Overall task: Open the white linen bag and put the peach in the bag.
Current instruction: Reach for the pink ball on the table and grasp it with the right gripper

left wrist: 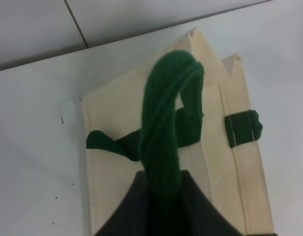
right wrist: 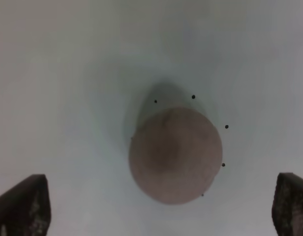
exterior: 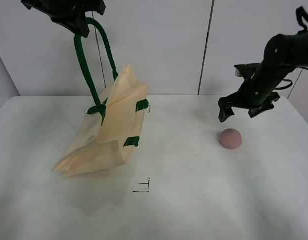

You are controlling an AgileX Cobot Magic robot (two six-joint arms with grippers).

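- Exterior high view: the left gripper (exterior: 80,26) stands high at the far left, clamped on the green handle (exterior: 89,70) of the white linen bag (exterior: 114,125).
- The bag hangs tilted from that handle. Its lower edge rests on the table (exterior: 194,200) and its top edge is raised toward the back wall.
- The peach (exterior: 230,138) sits on the table's right half, well apart from the bag, with bare tabletop between the two.
- The right gripper (exterior: 239,114) hovers just above and behind the peach, jaws spread, not touching it.
- A small black corner mark (exterior: 144,186) lies on the open tabletop in front of the bag.
- Left wrist view: the left gripper (left wrist: 164,209) pinches the green handle (left wrist: 166,123), which loops up out of the dark fingers (left wrist: 127,216).
- Below it the bag (left wrist: 112,113) shows its cream panel with straight folded edges and a green tab (left wrist: 242,129) on one side. White table (left wrist: 33,147) lies clear along the bag's outer edges.
- Right wrist view: the peach (right wrist: 175,155) lies centred on the table, ringed by a few small black dots.
- The right gripper (right wrist: 157,216) is wide open. Its fingertips (right wrist: 23,204) stand to either side of the fruit, with room on both flanks and no contact.
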